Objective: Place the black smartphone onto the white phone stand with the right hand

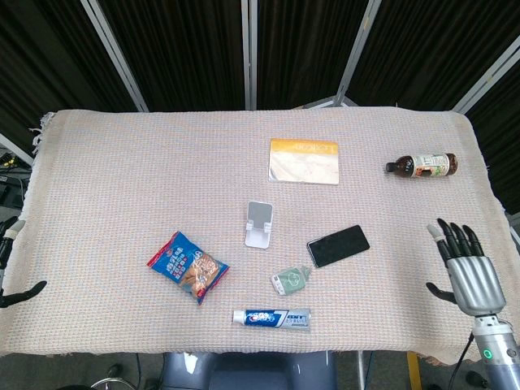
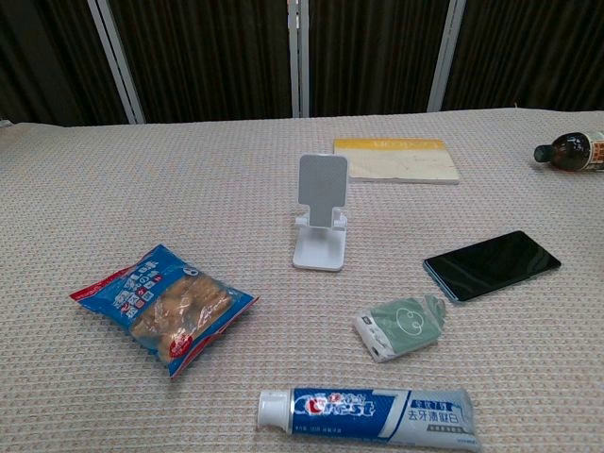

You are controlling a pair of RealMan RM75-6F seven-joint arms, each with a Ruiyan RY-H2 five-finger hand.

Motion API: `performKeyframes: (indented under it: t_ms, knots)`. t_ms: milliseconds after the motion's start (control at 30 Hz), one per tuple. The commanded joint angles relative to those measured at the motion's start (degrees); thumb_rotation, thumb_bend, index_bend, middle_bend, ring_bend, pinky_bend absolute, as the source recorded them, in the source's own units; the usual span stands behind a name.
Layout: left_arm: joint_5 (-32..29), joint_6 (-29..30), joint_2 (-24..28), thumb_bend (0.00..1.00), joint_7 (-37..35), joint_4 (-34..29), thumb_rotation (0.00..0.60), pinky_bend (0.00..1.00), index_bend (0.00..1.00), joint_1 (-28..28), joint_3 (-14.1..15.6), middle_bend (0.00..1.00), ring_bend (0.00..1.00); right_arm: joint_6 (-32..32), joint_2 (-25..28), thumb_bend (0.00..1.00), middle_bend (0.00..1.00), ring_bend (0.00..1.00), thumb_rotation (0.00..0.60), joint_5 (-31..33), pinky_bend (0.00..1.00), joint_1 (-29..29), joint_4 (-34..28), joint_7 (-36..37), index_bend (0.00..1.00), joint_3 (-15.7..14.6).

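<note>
The black smartphone (image 1: pixel 338 245) (image 2: pixel 492 264) lies flat, screen up, right of the table's middle. The white phone stand (image 1: pixel 259 224) (image 2: pixel 320 213) stands upright to its left, a short gap away, with nothing on it. My right hand (image 1: pixel 465 266) hovers over the table's right edge, fingers spread and pointing up, holding nothing, well to the right of the phone. Of my left hand (image 1: pixel 11 268) only dark fingertips show at the far left edge, and their pose is unclear. Neither hand appears in the chest view.
A snack bag (image 1: pixel 187 266) lies left of the stand. A small green packet (image 1: pixel 290 280) and a toothpaste tube (image 1: pixel 271 318) lie in front of the phone. An orange-and-white book (image 1: pixel 304 161) lies behind the stand. A bottle (image 1: pixel 422 166) lies on its side at the far right.
</note>
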Motion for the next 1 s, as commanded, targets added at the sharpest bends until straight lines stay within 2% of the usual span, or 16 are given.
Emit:
performKeyframes:
  t_ms: [33,100,233,500,600,833,1000]
  knots:
    - [-0.95,-1.20,-0.21,0.00,0.30,0.43,0.600,0.00,0.00,-0.39,-0.07,0.00,0.00,-11.09,-0.63,0.00,0.02,0.00,0.600,-3.67,0.00,8.03,2.98,6.75,0.00,0.22]
    - [-1.93,-2.06,-0.43,0.00,0.61,0.94,0.600,0.00,0.00,-0.65,-0.23,0.00,0.00,-15.00,-1.44,0.00,0.06,0.01,0.600,-4.71,0.03,10.99,4.55,8.00,0.00,0.46]
    - [-4.31,-3.26,-0.96,0.00,1.27,1.80,0.600,0.00,0.00,-0.96,-0.85,0.00,0.00,-20.26,-5.62,0.00,0.14,0.07,0.600,-6.94,0.16,16.24,9.31,6.88,0.04,1.22]
    - [-7.36,-4.53,-1.57,0.00,2.37,2.99,0.600,0.00,0.00,-0.90,-1.26,0.00,0.00,-27.67,-12.99,0.00,0.18,0.12,0.600,-8.33,0.19,22.78,15.05,4.25,0.12,1.87]
    - [-8.42,-5.07,-2.03,0.00,3.07,3.51,0.600,0.00,0.00,-0.97,-1.41,0.00,0.00,-30.82,-16.46,0.00,0.19,0.12,0.600,-7.86,0.19,24.97,19.01,2.92,0.15,1.69]
    - [-10.20,-6.29,-2.79,0.00,4.35,4.36,0.600,0.00,0.00,-1.30,-1.71,0.00,0.00,-31.56,-21.71,0.00,0.21,0.14,0.600,-8.93,0.20,27.00,28.30,1.47,0.16,0.23]
    - [-10.49,-6.54,-3.13,0.00,5.22,4.30,0.600,0.00,0.00,-1.43,-1.71,0.00,0.00,-32.11,-23.06,0.00,0.22,0.15,0.600,-8.71,0.20,27.93,29.85,4.77,0.17,-0.62]
